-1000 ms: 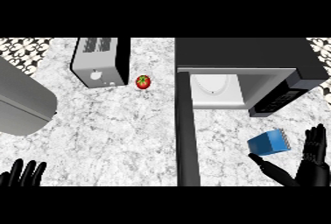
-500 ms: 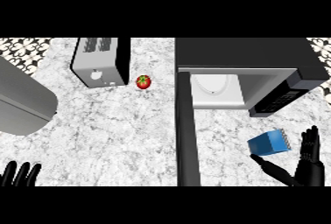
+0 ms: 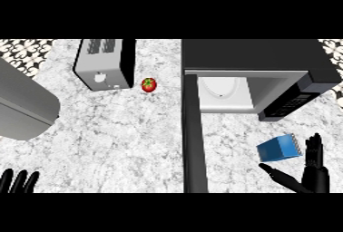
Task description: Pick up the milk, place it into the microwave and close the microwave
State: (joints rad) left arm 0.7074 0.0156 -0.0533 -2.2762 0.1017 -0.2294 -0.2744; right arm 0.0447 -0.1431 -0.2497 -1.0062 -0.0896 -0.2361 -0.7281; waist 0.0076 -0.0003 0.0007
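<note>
The milk is a small blue carton (image 3: pixel 278 148) standing on the marble counter in front of the microwave. The black microwave (image 3: pixel 258 61) sits at the back right with its door (image 3: pixel 192 136) swung wide open toward me, showing a white cavity (image 3: pixel 227 93). My right hand (image 3: pixel 309 172) is open just right of and below the carton, fingers straight up beside it and thumb stretched out under it, not touching. My left hand (image 3: pixel 17 181) shows only as fingertips at the lower left edge, open and resting.
A silver toaster (image 3: pixel 104 63) stands at the back left with a red tomato (image 3: pixel 149 84) beside it. A large grey appliance (image 3: pixel 23 106) fills the left edge. The open microwave door splits the counter (image 3: pixel 114 136) down the middle.
My right hand has drifted slightly lower and closer to the carton's right side. My left hand has sunk toward the lower edge. The carton has not moved.
</note>
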